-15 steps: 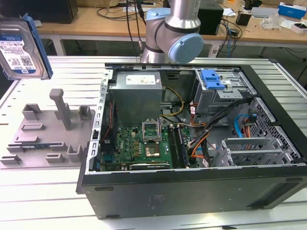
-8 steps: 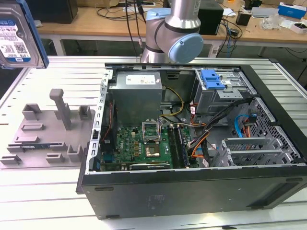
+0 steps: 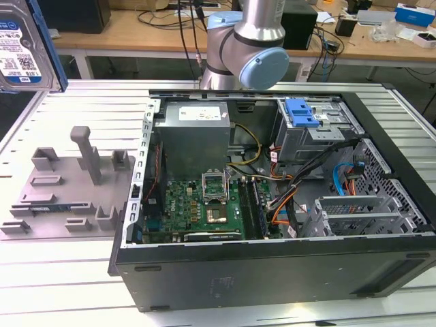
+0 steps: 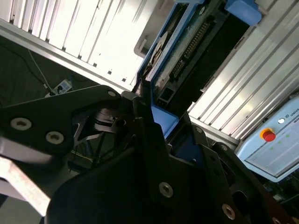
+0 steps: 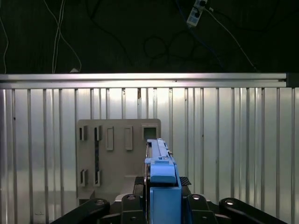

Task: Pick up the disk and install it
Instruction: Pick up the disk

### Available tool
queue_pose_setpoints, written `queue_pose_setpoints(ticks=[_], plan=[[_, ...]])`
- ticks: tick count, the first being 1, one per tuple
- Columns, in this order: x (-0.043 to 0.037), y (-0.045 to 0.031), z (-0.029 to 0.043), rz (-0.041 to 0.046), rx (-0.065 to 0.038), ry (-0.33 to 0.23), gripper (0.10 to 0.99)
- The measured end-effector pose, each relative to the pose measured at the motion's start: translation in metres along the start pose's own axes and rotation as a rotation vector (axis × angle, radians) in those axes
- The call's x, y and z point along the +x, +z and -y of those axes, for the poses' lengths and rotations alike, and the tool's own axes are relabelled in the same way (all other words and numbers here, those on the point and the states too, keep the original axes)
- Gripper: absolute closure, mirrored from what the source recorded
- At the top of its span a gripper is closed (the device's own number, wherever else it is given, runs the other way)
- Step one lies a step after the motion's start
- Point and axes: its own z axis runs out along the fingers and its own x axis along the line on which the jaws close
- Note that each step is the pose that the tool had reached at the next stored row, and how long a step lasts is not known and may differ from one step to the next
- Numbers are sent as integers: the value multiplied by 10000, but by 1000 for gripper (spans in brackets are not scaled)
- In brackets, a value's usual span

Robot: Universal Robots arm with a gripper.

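So the pincer (image 5: 162, 198) has the disk (image 3: 22, 48) clamped edge-on between its jaws and holds it up in the air, clear of the worktop (image 3: 88, 102). In both wrist views you're looking along the disk's thin side, blue frame and all, wedged right between the black jaws. The second wrist view also catches its circuit-board face and connector. In the exterior view the disk hangs up by the worktop's far corner on the exterior view's left, label side showing. In the first wrist view a grey holder plate (image 5: 119, 149) lies flat on the ribbed worktop under the disk, close to the worktop's edge. In the exterior view that plate sits along the edge on the exterior view's left, with grey posts and slots sticking up from it. Just beside it, an open computer case (image 3: 272, 272) lies on its side and fills the middle of the worktop out toward the edge on the exterior view's right. Inside it you can see a green motherboard (image 3: 204, 204), a grey power supply box (image 3: 194, 136) with a white sticker, and a blue latch (image 3: 300, 112) on the drive cage. The arm (image 3: 245, 41) comes up behind the case at the far edge.
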Motion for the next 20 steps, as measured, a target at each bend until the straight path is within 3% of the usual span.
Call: queue_pose_setpoints(ticks=[3, 5, 8, 14, 15, 20], plan=[[31, 0, 29, 0, -1, -1, 722], [134, -1, 131, 0, -18, -2, 722], [292, -2, 230, 0, -40, -1, 722], [526, -2, 359, 0, -54, 0, 722], [622, -3, 418, 0, -60, 1, 722], [820, -3, 547, 0, -72, -2, 722]])
